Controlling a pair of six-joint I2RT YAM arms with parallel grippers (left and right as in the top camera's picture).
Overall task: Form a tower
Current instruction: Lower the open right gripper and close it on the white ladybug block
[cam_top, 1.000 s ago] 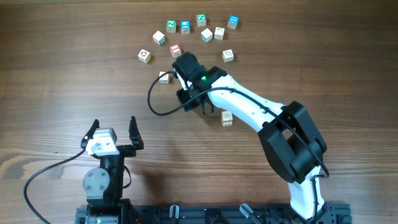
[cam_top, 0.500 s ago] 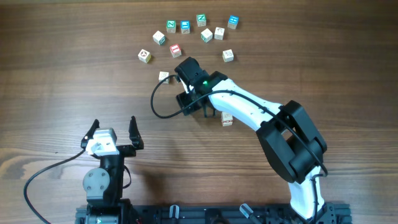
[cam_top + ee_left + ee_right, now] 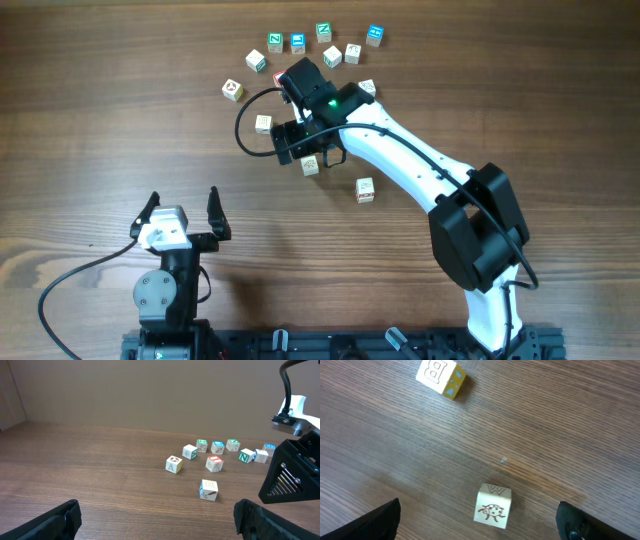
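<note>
No tower shows in any view; the pale wooden cubes lie singly on the table. My right gripper [image 3: 311,157] hangs open over a cube [image 3: 311,166] at mid-table. In the right wrist view that cube [image 3: 493,505] shows a W and a ladybug and rests on the wood between the wide-apart fingers [image 3: 380,521], touching neither. A cube with a B [image 3: 441,377] lies farther off, the same one as [image 3: 365,190]. My left gripper [image 3: 181,213] is open near the front edge, with nothing between its fingers [image 3: 56,521].
Several cubes with green, blue and red faces sit in a cluster [image 3: 322,45] at the back. One cube with an A [image 3: 209,490] lies apart to the left [image 3: 263,123]. The right arm [image 3: 420,170] crosses the table's right half.
My right gripper has gone from nearly shut to open and let the W cube down on the table. Its wrist shifted slightly back and up. The left arm has not moved.
</note>
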